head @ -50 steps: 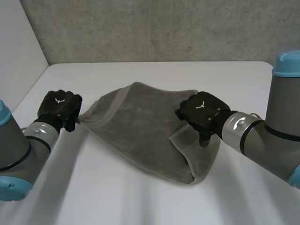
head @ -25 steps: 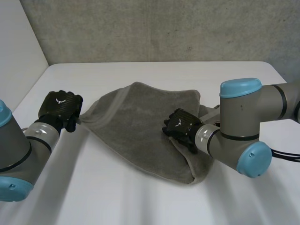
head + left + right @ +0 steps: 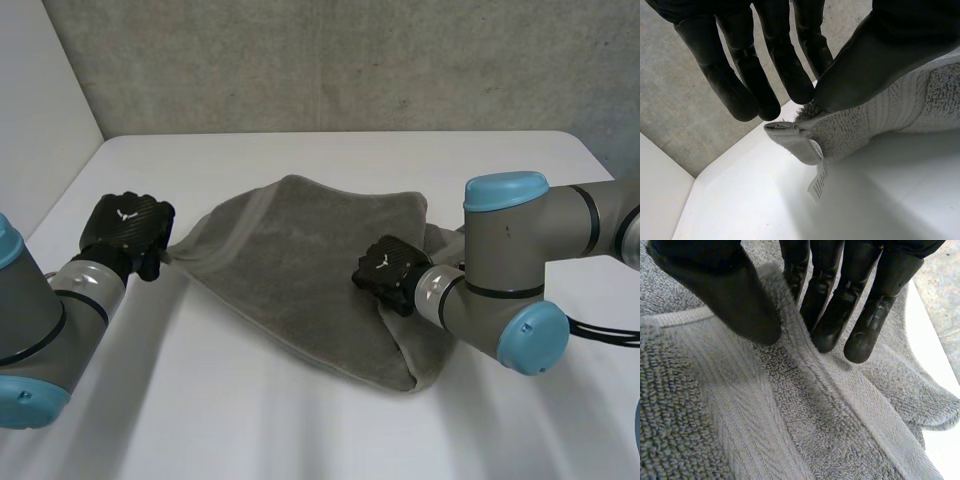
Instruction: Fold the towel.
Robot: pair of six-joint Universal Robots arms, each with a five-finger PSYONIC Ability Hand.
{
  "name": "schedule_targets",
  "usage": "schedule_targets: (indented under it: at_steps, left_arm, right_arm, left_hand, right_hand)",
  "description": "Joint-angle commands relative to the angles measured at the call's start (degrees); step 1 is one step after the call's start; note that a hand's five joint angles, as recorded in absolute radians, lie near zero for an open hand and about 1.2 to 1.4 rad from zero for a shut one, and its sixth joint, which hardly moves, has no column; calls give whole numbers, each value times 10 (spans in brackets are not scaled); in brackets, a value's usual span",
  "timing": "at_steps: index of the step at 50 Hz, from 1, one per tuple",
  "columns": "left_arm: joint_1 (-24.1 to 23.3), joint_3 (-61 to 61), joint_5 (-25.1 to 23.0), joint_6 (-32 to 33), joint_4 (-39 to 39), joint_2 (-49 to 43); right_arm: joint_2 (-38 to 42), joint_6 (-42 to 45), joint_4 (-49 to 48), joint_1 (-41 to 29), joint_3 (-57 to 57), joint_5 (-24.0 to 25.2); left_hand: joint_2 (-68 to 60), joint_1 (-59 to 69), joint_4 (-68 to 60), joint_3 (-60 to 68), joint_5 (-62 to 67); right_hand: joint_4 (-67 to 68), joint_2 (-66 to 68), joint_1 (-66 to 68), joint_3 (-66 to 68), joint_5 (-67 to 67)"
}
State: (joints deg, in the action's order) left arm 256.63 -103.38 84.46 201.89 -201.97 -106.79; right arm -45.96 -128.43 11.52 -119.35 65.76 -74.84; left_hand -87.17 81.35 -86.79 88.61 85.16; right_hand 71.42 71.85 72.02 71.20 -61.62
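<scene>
A grey towel [image 3: 290, 260] lies bunched and partly folded in the middle of the white table [image 3: 250, 420]. My left hand [image 3: 126, 226] is at the towel's left corner, lifted well off the table. In the left wrist view the thumb [image 3: 865, 70] and fingers [image 3: 785, 75] pinch that corner [image 3: 805, 132], where a small white label [image 3: 817, 182] hangs down. My right hand [image 3: 387, 270] rests on the towel's folded right part. In the right wrist view its thumb [image 3: 735, 300] and fingers [image 3: 837, 310] close on a raised hem ridge [image 3: 790, 325].
A grey wall [image 3: 330, 60] rises behind the table's far edge. Bare tabletop lies in front of the towel and on either side of it. My right arm's elbow [image 3: 520, 300] hangs low over the towel's right edge.
My right arm has swung round, and its hand has slid left onto the folded edge and closed its fingers on the hem. The left hand has kept its pinch and place.
</scene>
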Motion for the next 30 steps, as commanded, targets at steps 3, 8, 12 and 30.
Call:
schedule_targets:
  at_steps: [3, 8, 12, 30]
  left_arm:
    - [0, 0, 0, 0, 0, 1]
    - [0, 0, 0, 0, 0, 1]
    - [0, 0, 0, 1, 1, 1]
    - [5, 48, -4, 18, 34, 104]
  right_arm:
    - [-15, -3, -11, 3, 21, -14]
    - [-34, -4, -10, 5, 38, -12]
    - [-59, -4, -5, 24, 54, -16]
    - [-300, -49, 39, 90, 39, -55]
  left_hand:
    - [72, -13, 68, -86, -152]
    - [72, -13, 68, -86, -152]
    - [72, -13, 68, -86, -152]
    - [72, -13, 68, -86, -152]
  right_hand:
    - [86, 82, 80, 88, -84]
    - [86, 82, 80, 88, -84]
    - [86, 82, 80, 88, -84]
    - [86, 82, 80, 88, -84]
